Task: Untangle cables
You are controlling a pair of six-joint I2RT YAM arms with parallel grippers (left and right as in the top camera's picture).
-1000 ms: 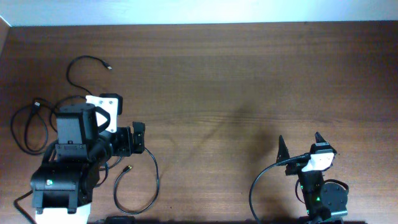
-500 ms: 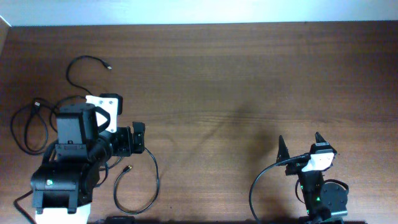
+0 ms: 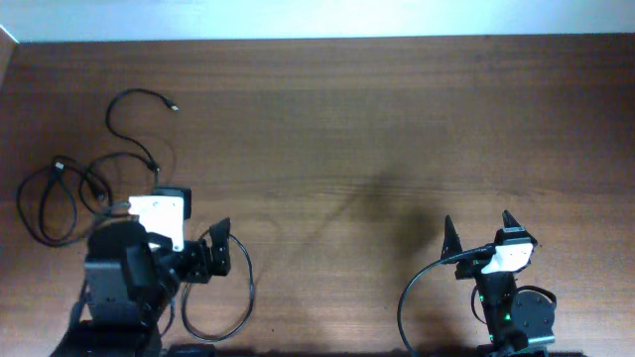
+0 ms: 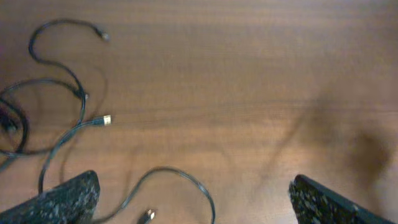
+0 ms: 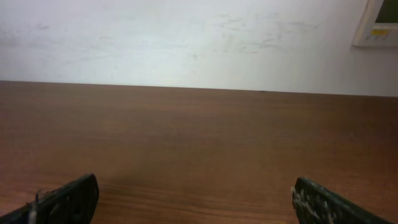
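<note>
Gaping wide, my left end effector and right end effector hold nothing; cables at nine o'clock look only partly separated.

A dark brown wooden table with fine grain spreads beneath and ahead of both the left pincer and the right pincer. A soft, blurred shadow lies on the wood ahead of the left pincer, off to its right side. Beyond the right pincer, at the table's far edge, rises a white wall, faintly smudged. High on it, up and to the right of that pincer, sits a pale panel, cut off by the frame's corner.
</note>
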